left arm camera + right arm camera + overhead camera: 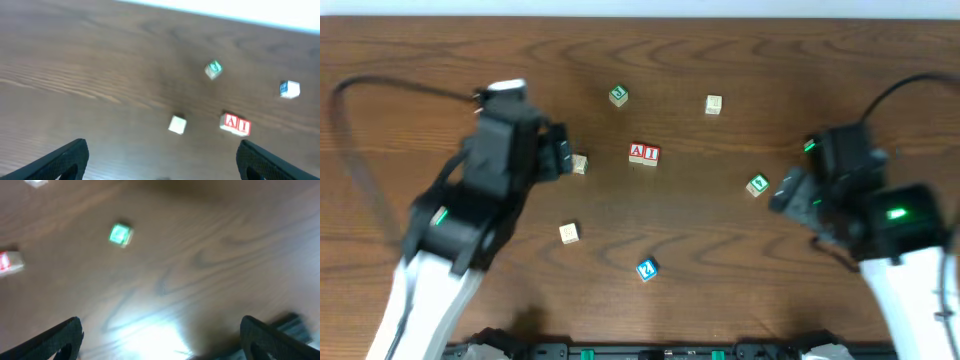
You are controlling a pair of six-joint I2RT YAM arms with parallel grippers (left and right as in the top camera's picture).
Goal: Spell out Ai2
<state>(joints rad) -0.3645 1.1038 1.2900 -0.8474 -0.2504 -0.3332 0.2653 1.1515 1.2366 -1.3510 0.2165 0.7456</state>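
Note:
Two red-faced cubes, A [638, 153] and I [651, 154], sit touching side by side near the table's middle. The blue 2 cube [646, 269] lies apart, toward the front edge. My left gripper [560, 155] hovers left of the red pair, open and empty, with a pale cube [579, 164] just beyond its tips. In the left wrist view the left gripper [162, 160] frames bare wood, with the red pair [235, 124] and the blue-faced cube [289, 89] farther off. My right gripper [788, 190] is open at the right; in its wrist view the right gripper [161, 335] holds nothing.
Green cubes lie at the back [618, 95] and beside the right gripper [757, 185], the latter also in the right wrist view as a green cube [120, 234]. Pale cubes rest at the back right [713, 104] and front left [569, 233]. A cable loops at each side.

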